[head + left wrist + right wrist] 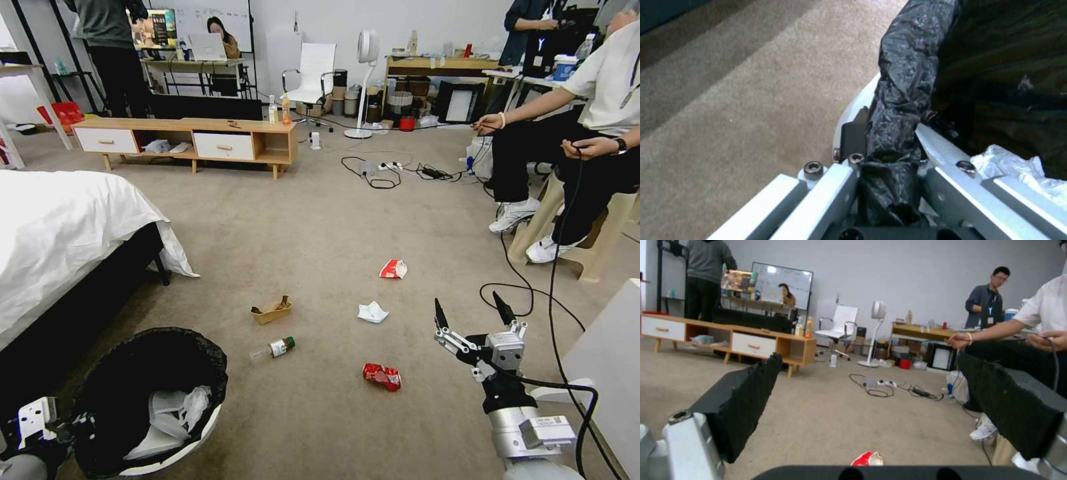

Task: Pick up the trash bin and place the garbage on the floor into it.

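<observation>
My left gripper (pixel 893 140) has its jaws clamped on the bag-covered rim of the trash bin (pixel 150 400), one finger outside the white wall, the other inside. The bin is tilted, low at my left beside the bed (pixel 60 227), with white tissue inside it. My right gripper (pixel 472 313) hovers over the carpet with its jaws spread wide and nothing between them, the arm reaching forward with the fingers pointing ahead. On the floor I see 5 pieces of litter: a crushed red can (pixel 382 376) nearest that gripper, a crumpled white tissue (pixel 372 312), a red-and-white packet (pixel 393 269), a clear bottle (pixel 273 349) and a brown cardboard tray (pixel 271 311).
</observation>
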